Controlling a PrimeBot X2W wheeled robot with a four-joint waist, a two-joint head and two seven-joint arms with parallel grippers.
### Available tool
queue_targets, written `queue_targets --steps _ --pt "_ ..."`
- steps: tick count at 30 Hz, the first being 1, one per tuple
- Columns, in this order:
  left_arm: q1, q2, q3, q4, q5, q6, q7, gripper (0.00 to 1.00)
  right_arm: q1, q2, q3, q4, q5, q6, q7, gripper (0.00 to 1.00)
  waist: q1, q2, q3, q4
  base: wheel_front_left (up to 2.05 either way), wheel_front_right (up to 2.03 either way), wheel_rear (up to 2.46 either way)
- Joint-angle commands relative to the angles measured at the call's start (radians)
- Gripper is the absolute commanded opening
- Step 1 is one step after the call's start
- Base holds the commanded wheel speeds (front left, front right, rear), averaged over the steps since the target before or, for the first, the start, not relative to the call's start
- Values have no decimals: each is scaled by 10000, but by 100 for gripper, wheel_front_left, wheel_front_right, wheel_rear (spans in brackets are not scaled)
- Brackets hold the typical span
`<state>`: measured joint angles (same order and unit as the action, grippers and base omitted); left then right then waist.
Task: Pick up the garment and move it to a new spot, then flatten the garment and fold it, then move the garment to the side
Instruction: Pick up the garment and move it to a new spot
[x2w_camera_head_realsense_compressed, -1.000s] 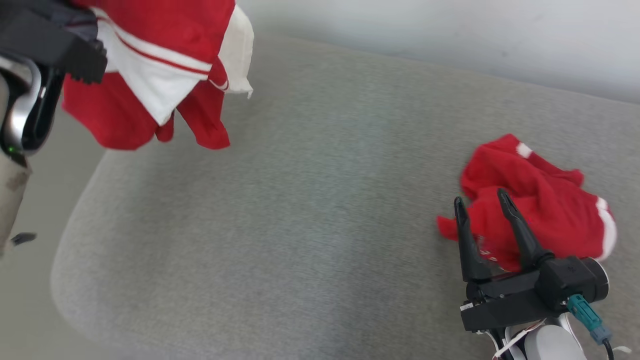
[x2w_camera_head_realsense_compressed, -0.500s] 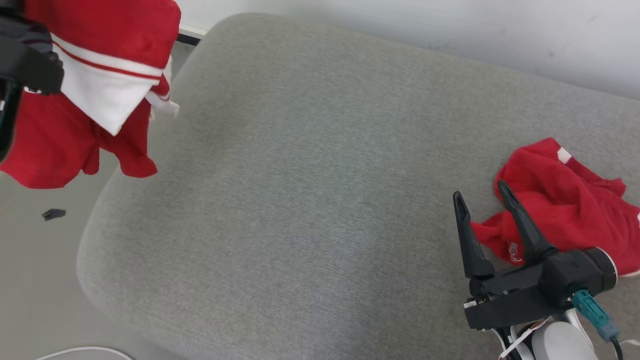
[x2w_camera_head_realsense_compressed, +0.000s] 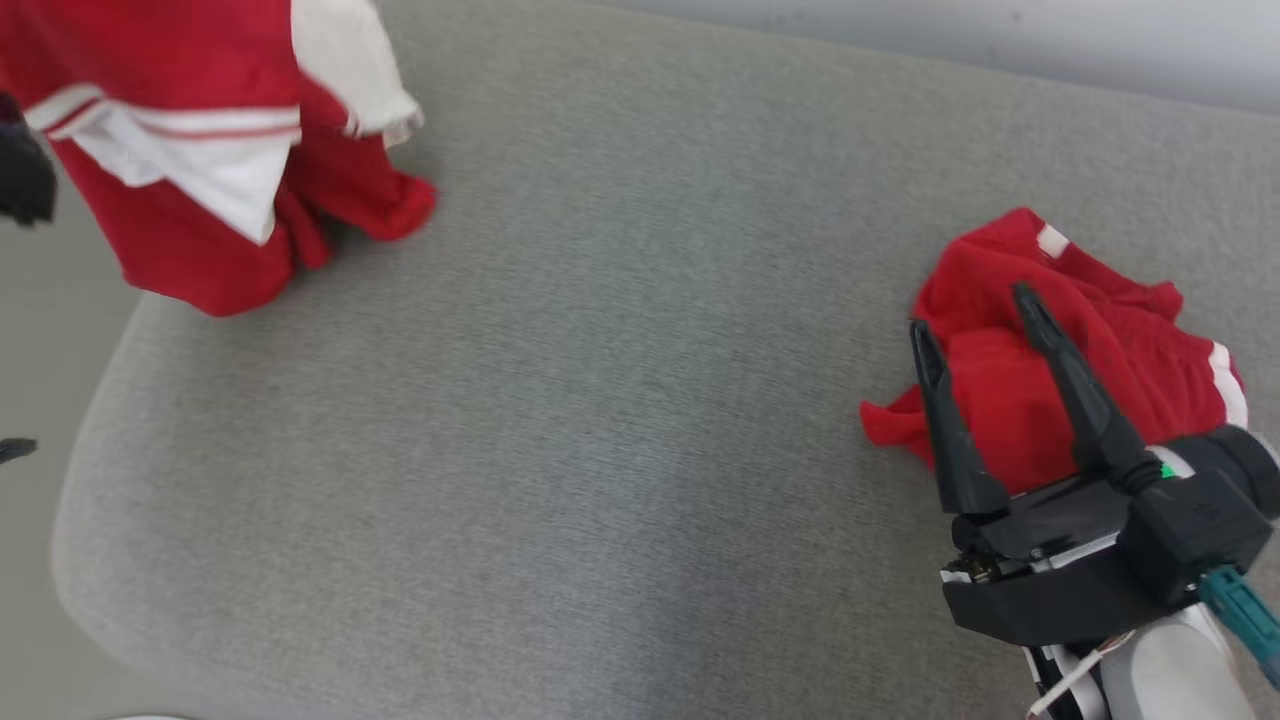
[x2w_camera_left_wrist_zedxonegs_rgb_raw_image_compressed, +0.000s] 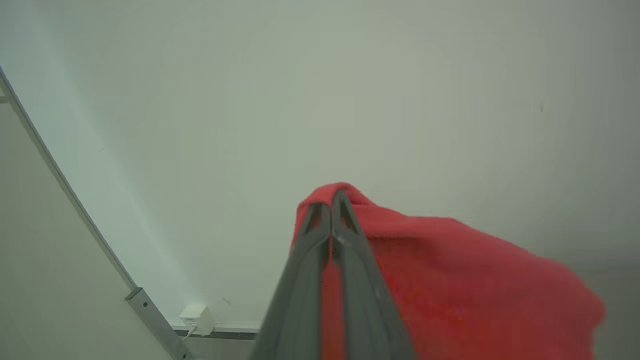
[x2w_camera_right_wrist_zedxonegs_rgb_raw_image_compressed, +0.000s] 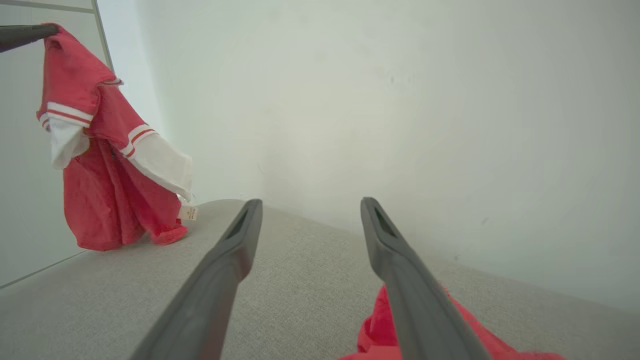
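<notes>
L end effector (x2w_camera_left_wrist_zedxonegs_rgb_raw_image_compressed: 330, 207) is clamped tight, fingers together on a top fold of the red-and-white garment (x2w_camera_head_realsense_compressed: 200, 230). The garment hangs from that pinch over the far-left corner of the grey cushion (x2w_camera_head_realsense_compressed: 600, 420). Its long axis runs approx. vertical, pinch at top, hem at bottom. The lowest red folds seem to touch the cushion's corner, w/ the rest in the air and partly out past the cushion's left edge. So the thing lies straight below the L end effector. The bare middle of the cushion lies to its right and nearer the robot; prob. the carry must go that way before any flattening. L arm has the garment; R arm is well apart from it, across the cushion.

R end effector (x2w_camera_head_realsense_compressed: 968, 308) has its fingers spread wide w/ nothing btwn them. It hovers at the cushion's right side over a second red garment (x2w_camera_head_realsense_compressed: 1130, 340), crumpled in a heap there; can't tell if they touch.

Cushion is grey woven fabric w/ rounded corners, prob. soft enough that cloth drags when smoothed. Beyond its far edge is a pale wall (x2w_camera_right_wrist_zedxonegs_rgb_raw_image_compressed: 400, 100). Off its left edge is pale floor (x2w_camera_head_realsense_compressed: 40, 340) w/ a small dark bit (x2w_camera_head_realsense_compressed: 15, 450).
</notes>
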<state>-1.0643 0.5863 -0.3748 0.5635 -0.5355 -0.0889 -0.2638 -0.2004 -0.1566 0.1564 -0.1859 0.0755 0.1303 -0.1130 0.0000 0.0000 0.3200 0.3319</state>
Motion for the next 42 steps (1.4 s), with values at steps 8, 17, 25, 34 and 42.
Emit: queue_targets --steps 8,17,25,34,42 --pt "931 -603 611 1433 44 -170 -11 0 -156 -282 81 -1049 -160 9 524 100 0 0 829 -800 0 0 0" --pt "1609 -1469 1001 3228 39 -389 -11 0 -258 -463 168 -1806 -240 9 993 100 0 0 1184 -1106 0 0 0" --pt "1291 -1443 996 3453 364 -396 -11 100 -166 -348 167 -1701 -218 9 942 100 0 0 1034 -1009 0 0 0" --pt "844 -1007 1366 2188 1298 -402 -11 100 -67 34 179 -979 27 9 320 100 0 0 217 -1145 0 0 0" --pt "1118 -1288 1662 584 1840 -365 -10 100 3 362 -23 -300 105 9 -303 100 0 0 -292 -1925 0 0 0"
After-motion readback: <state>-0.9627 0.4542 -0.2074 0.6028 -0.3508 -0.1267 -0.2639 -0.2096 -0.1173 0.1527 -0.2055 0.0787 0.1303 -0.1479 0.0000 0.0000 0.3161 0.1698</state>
